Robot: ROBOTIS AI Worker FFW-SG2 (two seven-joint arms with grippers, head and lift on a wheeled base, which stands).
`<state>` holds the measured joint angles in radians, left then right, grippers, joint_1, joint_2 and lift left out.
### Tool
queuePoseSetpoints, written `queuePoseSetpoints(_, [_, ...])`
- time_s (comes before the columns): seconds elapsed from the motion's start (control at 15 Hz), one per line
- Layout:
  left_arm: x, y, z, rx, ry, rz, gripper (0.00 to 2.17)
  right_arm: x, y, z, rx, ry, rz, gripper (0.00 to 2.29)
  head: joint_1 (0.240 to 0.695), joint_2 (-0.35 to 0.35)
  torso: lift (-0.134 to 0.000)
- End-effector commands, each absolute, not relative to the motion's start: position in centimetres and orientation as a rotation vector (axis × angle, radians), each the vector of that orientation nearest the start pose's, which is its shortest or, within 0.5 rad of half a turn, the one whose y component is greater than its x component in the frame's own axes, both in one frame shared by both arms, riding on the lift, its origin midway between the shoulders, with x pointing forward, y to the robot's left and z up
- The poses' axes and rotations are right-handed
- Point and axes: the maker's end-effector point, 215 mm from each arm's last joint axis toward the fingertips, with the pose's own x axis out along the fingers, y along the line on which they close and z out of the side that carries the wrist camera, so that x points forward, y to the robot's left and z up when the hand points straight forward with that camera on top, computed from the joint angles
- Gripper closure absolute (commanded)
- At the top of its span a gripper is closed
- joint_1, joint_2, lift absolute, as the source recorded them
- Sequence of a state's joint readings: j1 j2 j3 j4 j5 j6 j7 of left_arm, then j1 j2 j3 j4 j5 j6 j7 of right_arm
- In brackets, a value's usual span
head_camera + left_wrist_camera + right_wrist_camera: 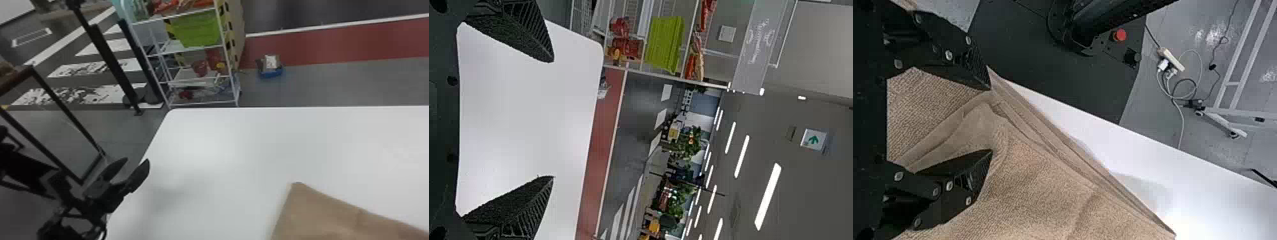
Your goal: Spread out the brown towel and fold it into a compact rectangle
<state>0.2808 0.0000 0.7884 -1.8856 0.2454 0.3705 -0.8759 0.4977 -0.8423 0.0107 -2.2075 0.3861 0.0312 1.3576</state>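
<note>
My left gripper (135, 162) stands open over the left edge of the white table, well to the left of the brown towel (338, 220). One corner and a slanting edge of the towel show at the lower right of the head view. In the left wrist view the left gripper (552, 119) has nothing between its fingers. The right gripper (989, 119) is open at the towel (1038, 195), whose loose folds and raised creases lie between and around the fingers. Whether the fingertips touch the cloth, I cannot tell.
The white table (223, 143) has bare surface left of and beyond the towel. Past its far left corner stands a wire shelf (201, 103) with a green bin (199, 30). A dark metal frame (68, 110) stands on the left, near the left arm.
</note>
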Motion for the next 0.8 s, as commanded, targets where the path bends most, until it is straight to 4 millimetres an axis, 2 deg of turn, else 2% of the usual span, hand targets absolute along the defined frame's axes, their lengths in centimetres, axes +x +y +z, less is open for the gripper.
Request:
queuePoseSetpoints(0.0, [40.1,45.9,-35.9,-0.221,0.145,-0.140,0.04,25.0,-22.1,-42.4,-1.062,0.599,1.618,0.14,0.695,0.350,-0.124])
queuePoseSetpoints(0.27, [40.1,45.9,-35.9,-0.223,0.146,-0.141,0.04,25.3,-21.3,-41.1,-1.014,0.566,1.612,0.14,0.695,0.350,-0.124])
queuePoseSetpoints(0.6, [40.1,46.1,-35.8,-0.225,0.140,-0.139,0.04,25.7,-22.1,-41.6,-1.022,0.609,1.583,0.26,0.695,0.350,-0.124])
queuePoseSetpoints(0.73, [40.1,46.0,-35.8,-0.226,0.142,-0.139,0.04,26.9,-23.1,-40.3,-1.047,0.595,1.544,0.28,0.695,0.350,-0.124])
